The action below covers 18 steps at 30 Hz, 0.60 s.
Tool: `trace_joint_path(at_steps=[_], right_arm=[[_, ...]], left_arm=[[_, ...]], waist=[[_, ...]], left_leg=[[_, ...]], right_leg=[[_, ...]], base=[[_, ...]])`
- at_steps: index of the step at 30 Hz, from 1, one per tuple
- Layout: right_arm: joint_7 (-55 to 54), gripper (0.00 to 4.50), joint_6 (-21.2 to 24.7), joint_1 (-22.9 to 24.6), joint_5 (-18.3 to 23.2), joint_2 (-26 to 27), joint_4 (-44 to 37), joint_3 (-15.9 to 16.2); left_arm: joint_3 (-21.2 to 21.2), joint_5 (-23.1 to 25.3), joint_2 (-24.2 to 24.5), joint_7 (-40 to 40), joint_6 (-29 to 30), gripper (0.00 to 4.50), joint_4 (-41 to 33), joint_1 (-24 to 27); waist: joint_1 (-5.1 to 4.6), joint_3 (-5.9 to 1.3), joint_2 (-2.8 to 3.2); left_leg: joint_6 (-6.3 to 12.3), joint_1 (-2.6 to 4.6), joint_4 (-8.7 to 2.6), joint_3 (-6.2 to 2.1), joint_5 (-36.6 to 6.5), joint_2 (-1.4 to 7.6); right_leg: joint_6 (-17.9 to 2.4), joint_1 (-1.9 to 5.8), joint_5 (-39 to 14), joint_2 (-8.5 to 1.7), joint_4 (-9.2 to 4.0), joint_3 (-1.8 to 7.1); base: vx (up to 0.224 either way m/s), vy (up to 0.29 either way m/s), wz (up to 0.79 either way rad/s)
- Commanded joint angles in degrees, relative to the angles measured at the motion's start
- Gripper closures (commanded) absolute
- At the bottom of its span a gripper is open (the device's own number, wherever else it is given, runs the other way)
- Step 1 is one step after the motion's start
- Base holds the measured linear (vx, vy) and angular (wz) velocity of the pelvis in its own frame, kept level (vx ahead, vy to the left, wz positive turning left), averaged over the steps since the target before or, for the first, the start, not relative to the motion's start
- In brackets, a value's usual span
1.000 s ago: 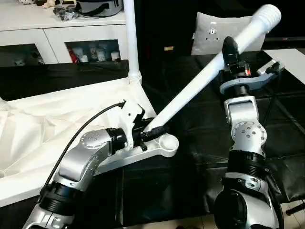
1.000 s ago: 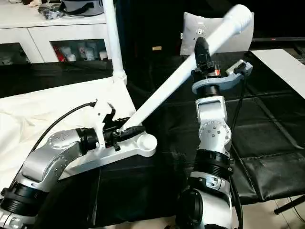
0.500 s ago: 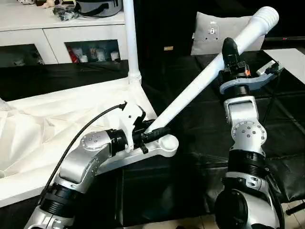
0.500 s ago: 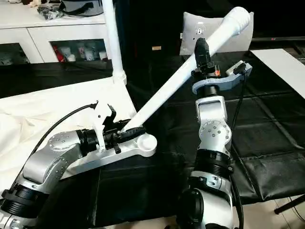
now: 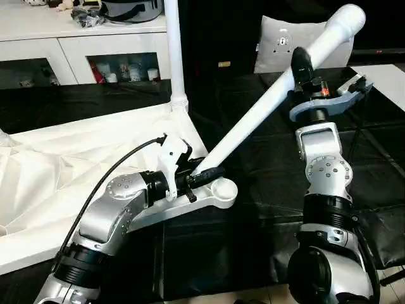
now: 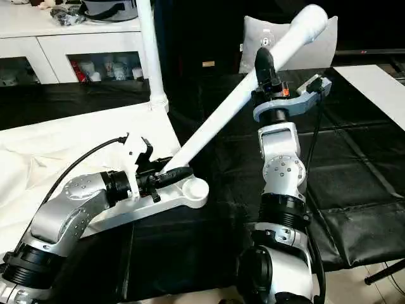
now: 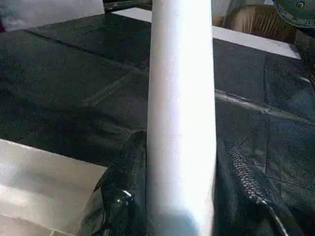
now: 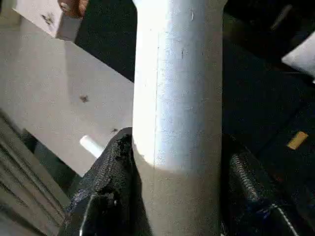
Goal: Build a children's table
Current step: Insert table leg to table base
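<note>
A: Head views first. Surface?

B: Black sheeting (image 5: 266,158) over the work surface, the white tabletop (image 5: 57,171) on the robot's left. Behind: a white cabinet (image 5: 82,47) with small items on its shelves, and a grey cushion (image 5: 278,41). No writing legible.

A: Count the table parts.

B: One tabletop (image 5: 212,196), its round corner socket at the near edge. Two legs: an upright leg (image 5: 174,57) standing at the far corner, and a slanted leg (image 5: 266,104) running from beside the socket up toward the cushion.

A: Grippers?

B: Left gripper (image 5: 201,176) clamped on the slanted leg's low end, right gripper (image 6: 262,66) clamped higher up.

A: Left wrist view?

B: Black fingers (image 7: 118,196) pressed on both sides of the white tube, black sheeting beyond.

A: Right wrist?

B: Same: fingers (image 8: 106,187) tight against the leg.
</note>
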Motion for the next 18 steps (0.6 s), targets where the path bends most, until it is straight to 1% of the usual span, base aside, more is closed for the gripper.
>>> trace_joint_path(at_steps=[1, 2, 3, 4, 5, 7, 8, 9, 11, 12, 13, 14, 15, 16, 17, 18], right_arm=[[-1.0, 2.71, -0.6, 0.3, -2.3, -0.9, 1.1, 0.5], [-0.9, 2.71, -0.5, 0.4, -2.3, -1.0, 1.1, 0.5], [-1.0, 2.15, -0.3, 0.7, -2.5, -1.2, 1.2, 0.8], [-1.1, 2.01, -0.1, 0.9, -2.7, -1.3, 1.3, 0.9], [-1.0, 2.01, 0.2, 1.1, -2.5, -1.4, 1.3, 0.8], [-1.0, 1.66, 0.4, 1.4, -2.5, -1.6, 1.5, 1.1], [-1.0, 1.59, 0.4, 1.5, -2.6, -1.7, 1.5, 1.2], [-1.5, 1.55, 0.4, 1.9, -3.4, -2.1, 1.6, 1.8], [-1.7, 1.47, 0.5, 2.2, -3.8, -2.4, 1.9, 2.0], [-1.7, 1.23, 0.5, 2.2, -3.8, -2.4, 1.9, 2.0], [-1.8, 1.23, 0.7, 2.2, -3.7, -2.4, 2.0, 1.9], [-1.6, 1.06, 0.9, 2.3, -3.6, -2.6, 2.0, 1.9], [-1.3, 0.95, 1.1, 2.6, -4.1, -2.9, 2.0, 2.3], [-0.8, 0.95, 1.6, 2.8, -4.1, -3.0, 1.8, 2.5], [-0.9, 0.8, 2.3, 3.3, -5.0, -3.4, 1.8, 3.2], [-1.0, 0.8, 2.4, 3.4, -5.2, -3.5, 1.7, 3.4]], left_arm=[[3.1, -0.9, -0.1, 1.0, -0.6, 3.09, -1.0, -1.1], [3.1, -0.9, -0.1, 1.0, -0.6, 3.09, -1.0, -1.1], [3.4, -0.8, 0.0, 0.9, -0.5, 3.09, -1.1, -0.9], [3.5, -0.8, 0.0, 0.8, -0.5, 3.1, -1.1, -0.9], [3.7, -0.8, 0.1, 0.8, -0.4, 3.1, -1.0, -1.1], [4.0, -0.9, 0.3, 0.9, -0.3, 3.1, -0.8, -1.4], [4.1, -0.9, 0.3, 0.9, -0.3, 3.1, -0.8, -1.5], [4.3, -1.0, 0.4, 0.8, -0.2, 3.1, -0.8, -1.6], [4.4, -0.9, 0.4, 0.8, -0.3, 3.1, -0.6, -1.8], [4.4, -0.9, 0.4, 0.8, -0.3, 3.1, -0.6, -1.8], [4.4, -0.9, 0.4, 0.8, -0.3, 3.1, -0.5, -1.8], [4.4, -0.9, 0.3, 0.9, -0.4, 3.11, -0.4, -1.9], [4.3, -0.8, 0.2, 0.9, -0.5, 3.11, -0.3, -1.9], [4.3, -0.7, 0.2, 0.9, -0.5, 3.11, -0.2, -2.0], [4.4, -0.7, 0.1, 1.0, -0.6, 3.11, -0.2, -1.9], [4.4, -0.7, 0.1, 1.0, -0.6, 3.11, -0.2, -1.9]], waist=[[0.16, -4.08, -0.26], [0.14, -4.1, -0.15], [0.13, -4.12, -0.17], [0.12, -4.1, -0.14], [0.16, -4.12, -0.18], [0.14, -4.15, -0.07], [0.14, -4.11, -0.11], [0.16, -4.12, 0.12], [0.11, -4.16, -0.04], [0.12, -4.18, -0.04], [0.09, -4.15, -0.05], [0.02, -4.15, -0.01], [0.01, -4.16, -0.04], [0.03, -4.16, 0.0], [0.04, -4.16, -0.01], [-0.01, -4.16, -0.13]], left_leg=[[2.91, -0.83, -3.67, 0.86, -3.7, 0.07], [2.98, -0.85, -3.64, 0.84, -3.5, 0.08], [2.99, -0.78, -3.66, 0.82, -3.5, 0.12], [2.9, -0.79, -3.64, 0.82, -3.5, 0.11], [2.8, -0.81, -3.59, 0.84, -3.3, 0.08], [2.92, -0.78, -3.59, 0.85, -3.3, 0.04], [2.99, -0.79, -3.6, 0.87, -3.4, 0.05], [2.98, -0.71, -3.61, 0.82, -3.5, 0.07], [2.8, -0.75, -3.59, 0.83, -3.4, 0.07], [2.87, -0.76, -3.57, 0.85, -3.4, 0.06], [2.94, -0.82, -3.53, 0.88, -3.4, 0.03], [3.01, -0.8, -3.53, 0.87, -3.6, -0.02], [3.01, -0.81, -3.53, 0.85, -3.7, -0.03], [3.11, -0.76, -3.54, 0.84, -3.6, 0.02], [3.13, -0.76, -3.54, 0.83, -3.6, 0.03], [3.12, -0.83, -3.5, 0.84, -3.3, 0.03]], right_leg=[[-2.6, 4.9, -18.9, -2.76, -4.94, 3.21], [-2.4, 4.89, -18.8, -2.74, -4.92, 3.21], [-2.3, 4.86, -18.6, -2.7, -4.91, 3.19], [-2.3, 4.85, -18.6, -2.68, -4.95, 3.16], [-2.4, 4.87, -18.4, -2.66, -4.92, 3.17], [-2.5, 4.89, -18.2, -2.68, -4.84, 3.18], [-2.4, 4.85, -18.3, -2.66, -4.94, 3.17], [-2.4, 4.84, -18.4, -2.66, -4.93, 3.12], [-2.3, 4.88, -18.3, -2.61, -4.93, 3.1], [-2.3, 4.88, -18.1, -2.62, -4.92, 3.15], [-2.4, 4.9, -18.0, -2.62, -4.91, 3.14], [-2.4, 4.9, -18.2, -2.59, -5.03, 3.08], [-2.3, 4.92, -18.3, -2.58, -5.0, 3.07], [-2.4, 4.88, -18.2, -2.53, -4.96, 3.06], [-2.5, 4.88, -18.1, -2.53, -4.95, 3.06], [-2.5, 4.91, -17.9, -2.49, -4.93, 3.08]], base=[[0.0, 0.0, 0.0], [0.0, 0.0, 0.0], [0.0, 0.0, 0.0], [0.0, 0.0, 0.0], [0.0, 0.0, 0.0], [0.0, 0.0, 0.0], [0.0, 0.0, 0.0], [0.0, 0.0, 0.0], [0.0, 0.0, 0.0], [0.0, 0.0, 0.0], [0.0, 0.0, 0.0], [0.0, 0.0, 0.0], [0.0, 0.0, 0.0], [0.0, 0.0, 0.0], [0.0, 0.0, 0.0], [0.0, 0.0, 0.0]])
